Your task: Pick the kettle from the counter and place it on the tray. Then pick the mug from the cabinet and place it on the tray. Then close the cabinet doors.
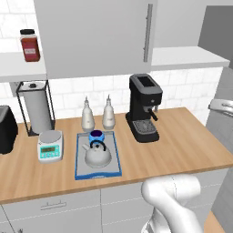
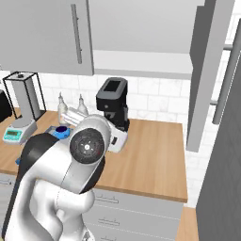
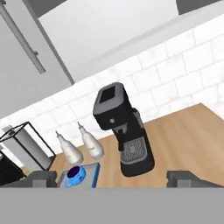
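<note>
In the left base view, the flat grey tray with its raised blue rim (image 1: 78, 157) lies on the long light-brown wooden counter (image 1: 182, 145), left of centre in the frame. On it sits the squat silver-grey kettle with a black arched handle (image 1: 98, 154), and just behind the kettle, also on the tray, the small bright blue mug with a dark inside (image 1: 96, 136). Two slim off-white bottles (image 1: 88, 115) stand just behind the tray, a white-and-teal scale (image 1: 50, 146) sits to its left, and a black coffee machine (image 1: 144, 108) stands to its right.

Above, the left light grey cabinet door (image 1: 95, 36) with a long vertical bar handle fills the upper centre of the frame and stands closed, covering part of the pale shelf. A red jar with a black lid (image 1: 29, 45) stands on that shelf at the upper left. In the right base view, the other door (image 2: 207, 70) stands edge-on at the right, swung out from the cabinet (image 2: 141, 28).

In the hand view, the two-finger gripper (image 3: 117, 179) has its dark fingertips (image 3: 41, 178) spread as wide apart as they go, with nothing between them, well above the counter.
</note>
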